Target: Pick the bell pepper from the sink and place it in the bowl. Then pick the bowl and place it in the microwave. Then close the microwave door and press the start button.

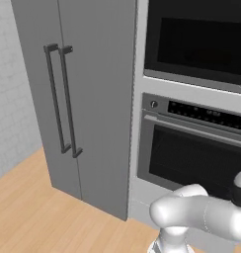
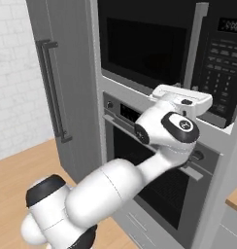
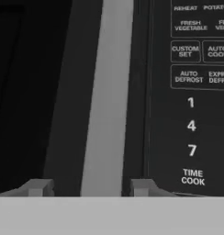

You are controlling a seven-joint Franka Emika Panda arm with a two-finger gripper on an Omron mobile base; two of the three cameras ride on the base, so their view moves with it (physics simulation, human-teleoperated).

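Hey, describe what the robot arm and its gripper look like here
The arm is glossy white with rounded, tube-like links and black joint bands and caps. A flat white hand tops it. The gripper shows two small, blocky grey fingertips. No cables show.

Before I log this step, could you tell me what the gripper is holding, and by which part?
Nothing is held: the gripper has only empty space between its fingertips, facing the microwave's handle.

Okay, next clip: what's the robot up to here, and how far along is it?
The arm is reaching up to the microwave, built in above the oven. Its gripper is right at the front, fingertips either side of the grey vertical handle, with the keypad just beside. The microwave door looks closed, so pressing start appears to be what's left.
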